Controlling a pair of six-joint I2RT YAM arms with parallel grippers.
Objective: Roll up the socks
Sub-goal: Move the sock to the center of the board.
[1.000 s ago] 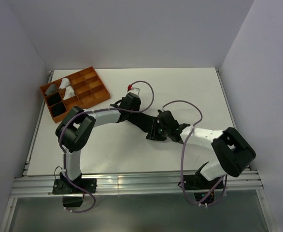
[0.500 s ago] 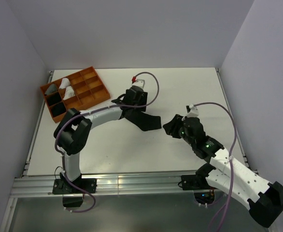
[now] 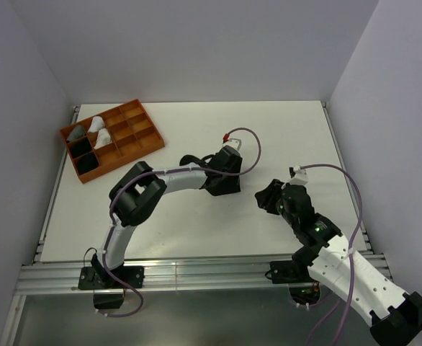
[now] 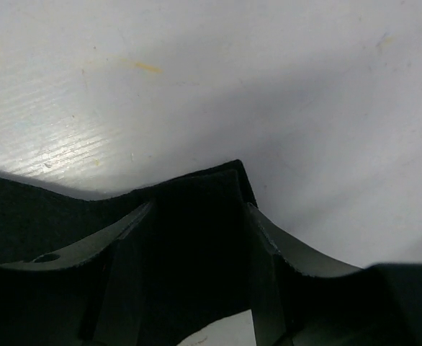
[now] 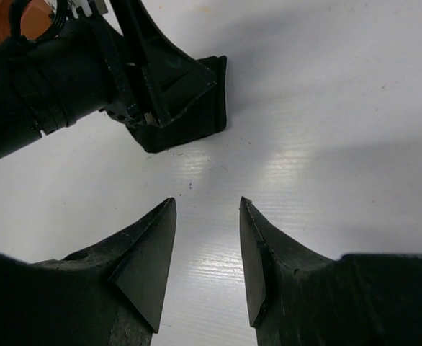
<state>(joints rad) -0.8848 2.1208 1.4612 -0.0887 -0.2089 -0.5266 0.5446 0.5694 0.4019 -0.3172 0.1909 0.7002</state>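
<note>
Looking down, I find the black sock (image 5: 193,108) near the middle of the worktop (image 3: 268,130), clenched between the left jaws, its cloth filling the gap between them. The right jaws hang released just to its right, apart from it, with bare worktop between them. My left arm (image 3: 164,180) reaches forward and bends across to the right. My right arm (image 3: 333,252) angles in low, facing the sock. The sock is still laid out long. In the right wrist view it slants from lower left to upper right.

Left fingers (image 3: 222,180) are on the black sock (image 3: 230,190); right fingers (image 3: 268,193) stand near, apart from it.
</note>
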